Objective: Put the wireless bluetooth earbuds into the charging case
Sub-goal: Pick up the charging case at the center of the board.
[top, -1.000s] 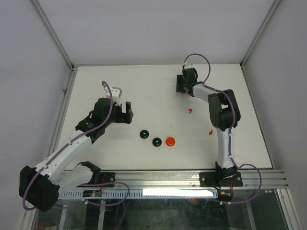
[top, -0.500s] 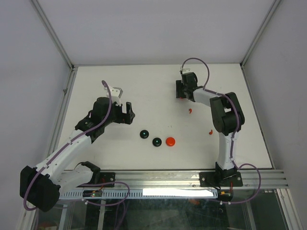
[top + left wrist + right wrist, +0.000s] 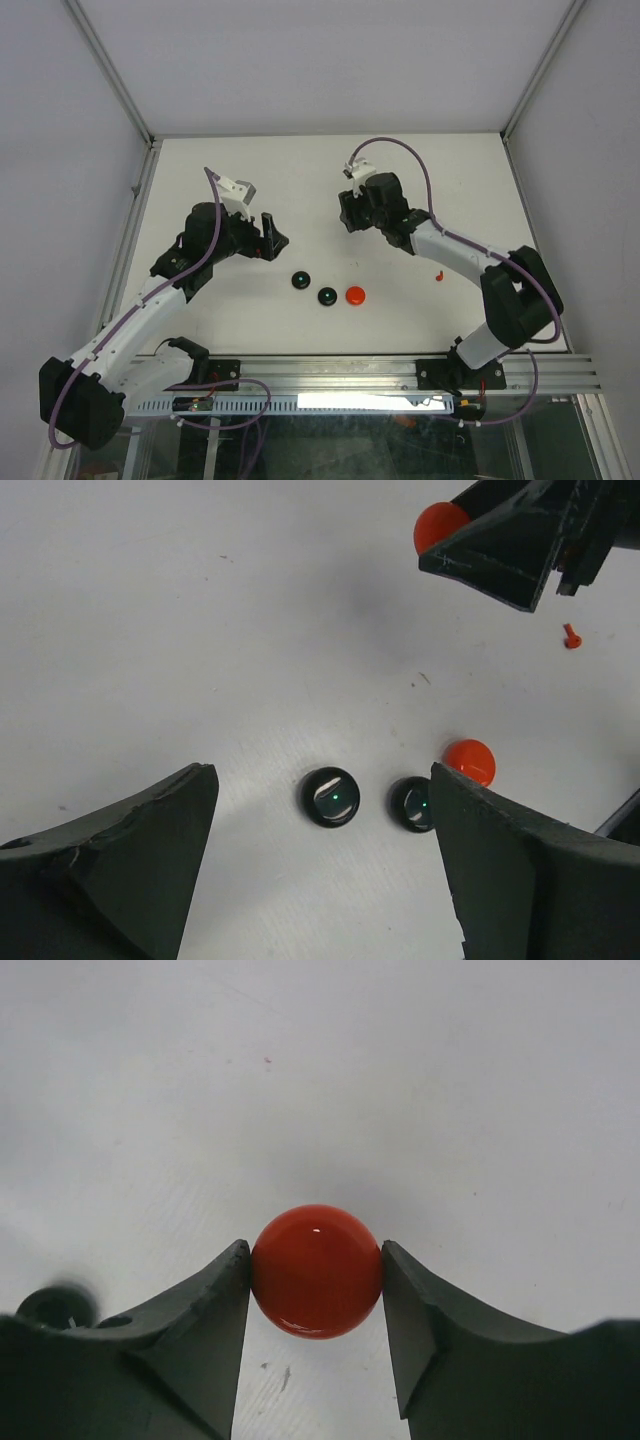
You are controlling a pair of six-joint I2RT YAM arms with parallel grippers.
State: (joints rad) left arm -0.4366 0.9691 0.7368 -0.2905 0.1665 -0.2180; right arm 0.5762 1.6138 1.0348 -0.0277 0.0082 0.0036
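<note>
Glossy red round disc (image 3: 316,1278) is pinched in the right gripper (image 3: 316,1260), probably for relocating; left gripper (image 3: 322,785) is spread wide, ready.

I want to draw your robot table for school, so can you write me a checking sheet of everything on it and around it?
surface: white table, faint scuffs.
job's things: red earbud lying alone by the right arm; held red disc; loose red disc in a row with two black discs.
clutter: tiny dark speck, too small to tell.
grippers: left gripper open, holding nothing, facing the black discs; right gripper shut on the held red disc.
cables: purple cables loop along both arms.
surroundings: grey walls; metal frame rail at the near edge.
</note>
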